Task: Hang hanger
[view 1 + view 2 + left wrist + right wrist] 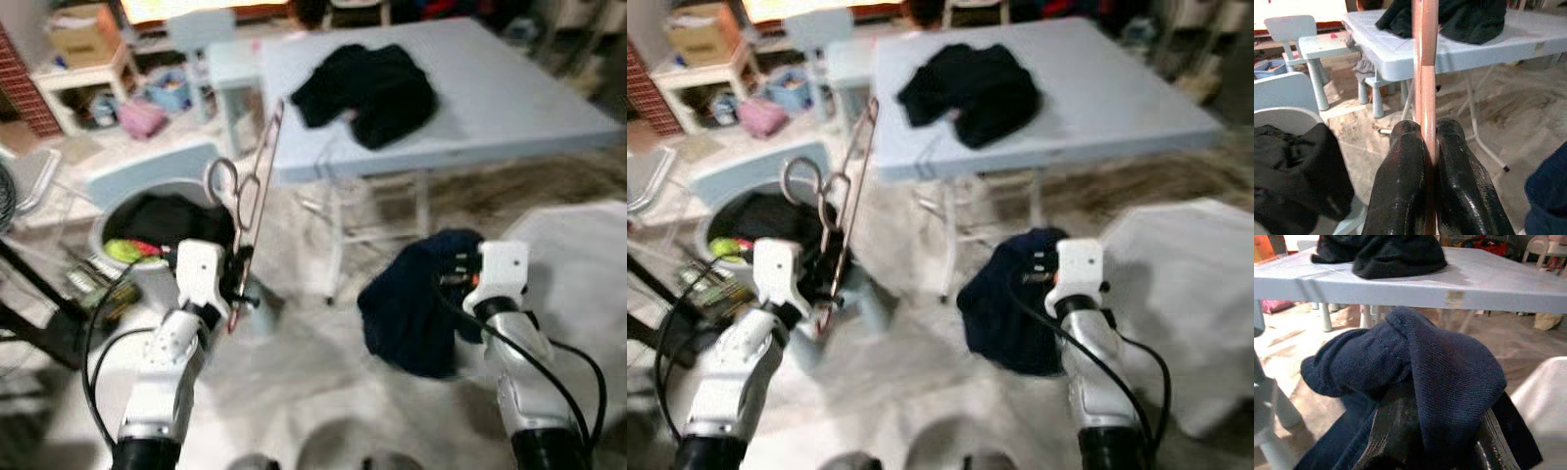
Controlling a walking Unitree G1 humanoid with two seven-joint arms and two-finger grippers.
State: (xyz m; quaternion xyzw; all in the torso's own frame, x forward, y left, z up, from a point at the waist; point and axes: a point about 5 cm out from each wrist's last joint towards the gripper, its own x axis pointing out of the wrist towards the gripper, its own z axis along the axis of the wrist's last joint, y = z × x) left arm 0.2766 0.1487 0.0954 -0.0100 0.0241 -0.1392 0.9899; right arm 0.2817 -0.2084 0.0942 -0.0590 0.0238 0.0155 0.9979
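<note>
Before a pale blue folding table (pixel 509 98), a thin copper-coloured wire hanger (pixel 257 186) is held upright, clamped in the raised left gripper (pixel 1422 161), while a dark navy knitted garment (pixel 416 299) is clutched in the raised right gripper (pixel 460 279).

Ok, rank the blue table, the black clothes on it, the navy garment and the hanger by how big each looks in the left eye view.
1. blue table
2. navy garment, held by the right gripper; being nearer may inflate it
3. black clothes, about the same, so unsure
4. hanger, thin, clamped in the left gripper
</note>
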